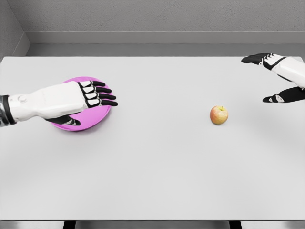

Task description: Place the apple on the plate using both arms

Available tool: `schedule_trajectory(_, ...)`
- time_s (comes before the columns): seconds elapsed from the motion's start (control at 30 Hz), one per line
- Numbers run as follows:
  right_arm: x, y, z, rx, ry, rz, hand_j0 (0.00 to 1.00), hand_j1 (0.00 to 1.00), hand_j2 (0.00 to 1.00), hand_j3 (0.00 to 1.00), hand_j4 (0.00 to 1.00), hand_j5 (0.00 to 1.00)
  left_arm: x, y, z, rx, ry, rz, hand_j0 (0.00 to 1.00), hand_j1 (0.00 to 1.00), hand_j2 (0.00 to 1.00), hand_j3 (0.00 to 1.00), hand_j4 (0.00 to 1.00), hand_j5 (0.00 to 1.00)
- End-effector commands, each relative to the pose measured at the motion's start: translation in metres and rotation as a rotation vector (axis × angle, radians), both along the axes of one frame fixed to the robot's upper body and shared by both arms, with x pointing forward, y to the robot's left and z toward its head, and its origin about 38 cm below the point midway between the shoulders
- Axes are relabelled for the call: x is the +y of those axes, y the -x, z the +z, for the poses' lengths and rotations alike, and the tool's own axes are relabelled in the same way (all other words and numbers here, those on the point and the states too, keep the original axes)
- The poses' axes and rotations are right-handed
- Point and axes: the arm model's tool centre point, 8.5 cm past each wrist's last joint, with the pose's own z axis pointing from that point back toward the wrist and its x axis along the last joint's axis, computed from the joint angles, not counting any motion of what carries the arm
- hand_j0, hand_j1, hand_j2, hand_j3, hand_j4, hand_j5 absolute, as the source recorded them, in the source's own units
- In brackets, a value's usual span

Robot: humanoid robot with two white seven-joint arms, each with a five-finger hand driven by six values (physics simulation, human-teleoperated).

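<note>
A yellow-red apple [218, 115] stands upright on the white table, right of the middle. A pink plate [97, 118] lies at the left, mostly covered by my left hand [95, 102], which hovers over it with fingers stretched flat and thumb below, holding nothing. My right hand [274, 78] is at the far right edge, above and to the right of the apple, fingers and thumb spread wide apart, not touching the apple.
The white table [152, 167] fills most of the view, with a grey wall behind its far edge and the front edge near the picture's bottom.
</note>
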Motion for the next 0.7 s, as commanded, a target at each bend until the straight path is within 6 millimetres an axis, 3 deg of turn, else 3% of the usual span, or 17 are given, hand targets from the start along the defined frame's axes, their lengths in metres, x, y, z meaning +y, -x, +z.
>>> schedule_trajectory(0.0, 0.001, 0.000, 0.000, 0.003, -0.007, 0.001, 1.00, 1.00, 1.00, 1.00, 1.00, 1.00, -0.001, 0.000, -0.001, 0.008, -0.004, -0.002, 1.00, 1.00, 1.00, 1.00, 1.00, 1.00)
schedule_trajectory(0.13, 0.002, -0.001, 0.002, 0.000, -0.004, 0.006, 1.00, 1.00, 1.00, 1.00, 1.00, 1.00, -0.001, 0.000, -0.002, 0.010, -0.009, -0.003, 1.00, 1.00, 1.00, 1.00, 1.00, 1.00)
schedule_trajectory(0.27, 0.015, 0.001, -0.017, 0.062, -0.019, 0.049, 1.00, 1.00, 1.00, 1.00, 1.00, 1.00, -0.001, 0.000, -0.002, 0.010, -0.010, -0.003, 1.00, 1.00, 1.00, 1.00, 1.00, 1.00)
schedule_trajectory(0.33, 0.027, 0.003, -0.027, 0.122, -0.118, 0.104, 1.00, 1.00, 1.00, 1.00, 1.00, 1.00, -0.001, 0.001, -0.002, 0.013, -0.009, -0.004, 1.00, 1.00, 1.00, 1.00, 1.00, 1.00)
schedule_trajectory(0.47, 0.036, 0.007, -0.045, 0.181, -0.100, 0.131, 1.00, 1.00, 1.00, 1.00, 1.00, 1.00, -0.001, 0.001, -0.002, 0.013, -0.009, -0.004, 1.00, 1.00, 1.00, 1.00, 1.00, 1.00)
schedule_trajectory(0.67, 0.036, 0.010, -0.054, 0.206, -0.098, 0.131, 1.00, 1.00, 1.00, 1.00, 1.00, 1.00, -0.002, 0.002, -0.006, 0.019, -0.018, -0.006, 1.00, 1.00, 1.00, 1.00, 1.00, 1.00)
